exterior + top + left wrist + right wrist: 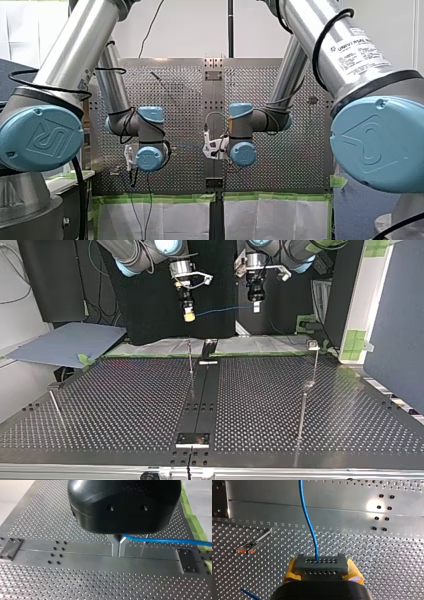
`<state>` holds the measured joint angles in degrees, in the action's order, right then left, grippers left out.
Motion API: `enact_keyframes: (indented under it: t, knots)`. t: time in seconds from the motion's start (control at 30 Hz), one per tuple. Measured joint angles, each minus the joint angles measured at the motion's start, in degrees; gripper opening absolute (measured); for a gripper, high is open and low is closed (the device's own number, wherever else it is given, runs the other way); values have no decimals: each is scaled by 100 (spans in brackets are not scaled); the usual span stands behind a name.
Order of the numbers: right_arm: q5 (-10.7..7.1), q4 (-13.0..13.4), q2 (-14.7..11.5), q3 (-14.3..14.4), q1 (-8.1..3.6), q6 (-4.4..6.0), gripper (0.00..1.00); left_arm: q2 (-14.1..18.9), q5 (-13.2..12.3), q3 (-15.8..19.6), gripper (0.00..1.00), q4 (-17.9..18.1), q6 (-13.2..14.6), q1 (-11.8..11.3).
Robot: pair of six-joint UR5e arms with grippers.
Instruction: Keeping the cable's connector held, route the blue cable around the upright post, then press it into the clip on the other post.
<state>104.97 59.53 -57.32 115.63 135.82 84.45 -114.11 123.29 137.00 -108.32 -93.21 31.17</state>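
R gripper (322, 572) yellow pads clamped on grey connector (321, 563), L gripper (119, 545) pinching blue cable (165, 540), R arm (350, 55) label "UNIVERSAL".

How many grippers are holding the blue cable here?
2. My right gripper, at the top view's left, holds the connector; my left gripper, at its right, pinches the cable further along.

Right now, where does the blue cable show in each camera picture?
Front view: too thin to make out.
Top view: blue cable strung from left gripper to right gripper.
Left wrist view: cable leaves the fingers.
Right wrist view: cable runs ahead from the connector.
Shared landmark: table's smooth centre strip.
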Motion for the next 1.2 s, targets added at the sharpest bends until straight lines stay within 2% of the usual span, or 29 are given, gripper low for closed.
enact_keyframes:
  t: [0.27,0.47,0.77,1.03,1.2]
  knots:
    - [6,-268,312,0,52,-13,0,0,-2,0,0,2,-3,-3]
    - [6,-315,603,0,54,-14,0,0,-3,0,0,2,-3,-4]
    - [6,-318,653,-1,54,-14,0,-15,11,6,0,-11,1,-18]
    - [7,-318,655,0,54,-14,0,-373,324,16,0,-165,14,-72]
    - [7,-318,655,0,54,-14,0,-447,362,17,0,-172,14,-73]
